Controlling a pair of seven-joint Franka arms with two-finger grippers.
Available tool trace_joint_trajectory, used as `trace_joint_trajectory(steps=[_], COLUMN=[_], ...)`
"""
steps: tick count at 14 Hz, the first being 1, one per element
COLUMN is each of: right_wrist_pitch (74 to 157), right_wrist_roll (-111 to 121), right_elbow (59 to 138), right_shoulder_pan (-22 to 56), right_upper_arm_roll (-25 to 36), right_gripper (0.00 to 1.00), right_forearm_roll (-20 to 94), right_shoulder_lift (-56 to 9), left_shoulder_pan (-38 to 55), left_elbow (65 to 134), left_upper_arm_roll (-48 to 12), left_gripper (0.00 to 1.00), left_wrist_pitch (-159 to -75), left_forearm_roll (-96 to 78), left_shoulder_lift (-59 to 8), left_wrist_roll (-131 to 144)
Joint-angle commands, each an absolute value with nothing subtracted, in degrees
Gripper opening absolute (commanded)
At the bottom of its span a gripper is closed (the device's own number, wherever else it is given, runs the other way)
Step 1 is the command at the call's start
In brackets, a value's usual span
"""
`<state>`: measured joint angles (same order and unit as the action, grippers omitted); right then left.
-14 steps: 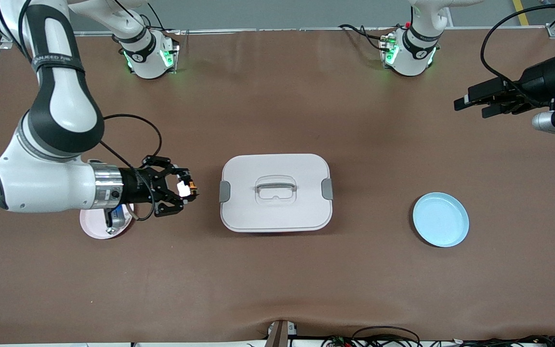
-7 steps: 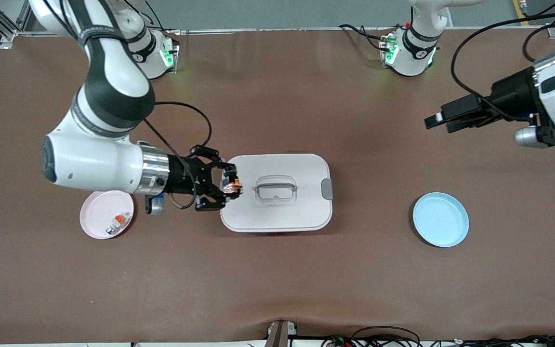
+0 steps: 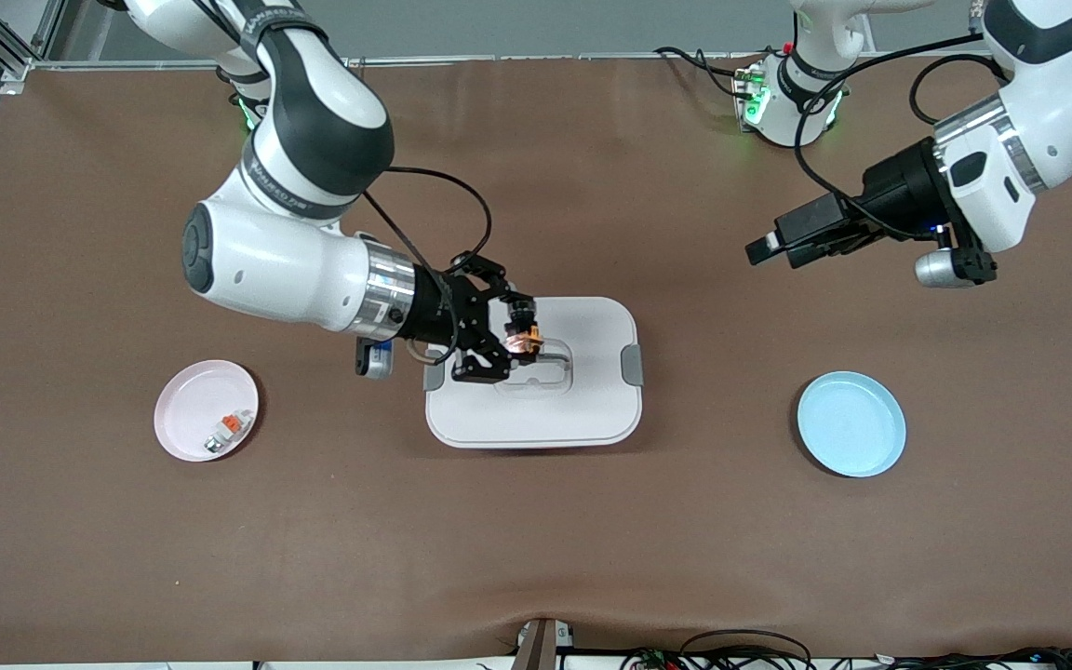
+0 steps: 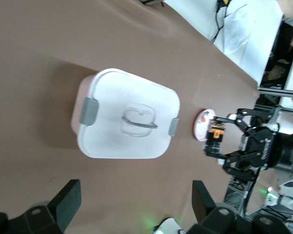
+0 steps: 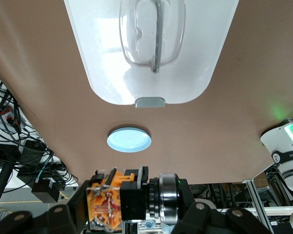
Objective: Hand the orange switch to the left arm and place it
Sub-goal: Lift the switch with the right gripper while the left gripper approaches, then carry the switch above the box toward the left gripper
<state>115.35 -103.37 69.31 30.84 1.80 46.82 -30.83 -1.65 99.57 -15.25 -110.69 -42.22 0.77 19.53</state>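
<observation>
Right end effector (image 3: 519, 340) grips orange switch (image 3: 526, 338) over box (image 3: 582, 409).

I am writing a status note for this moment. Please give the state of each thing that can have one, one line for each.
box: lid on, side latches down.
orange switch: held in the air over the box.
right gripper: jaws shut on the orange switch.
left gripper: jaws open, empty, over bare table.
blue plate: empty.
pink plate: holds a small white-grey piece with an orange tab.
</observation>
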Motion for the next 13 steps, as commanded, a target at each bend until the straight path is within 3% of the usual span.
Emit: trace_joint_trajectory(steps=[1,13], right_wrist_pitch=[115.0,115.8], right_wrist_roll=[-107.3,-115.7], right_elbow=[64.1,60.5], right_shoulder_pan=[32.1,37.5], right_upper_arm_roll=[2.2,2.1], right_gripper=[0.0,0.0], right_forearm_roll=[48.0,47.9], right_shoulder_lift=[-33.7,-34.5], left_shoulder_pan=[-2.0,-1.6], left_elbow=[101.4,100.8], left_upper_arm_roll=[-18.2,-27.2], left_gripper=[1.0,1.0], left_wrist_pitch=[-114.5,-118.7], left_forearm_roll=[-44.2,-44.1], left_shoulder_lift=[1.9,-0.3], left_wrist_roll=[20.4,22.1])
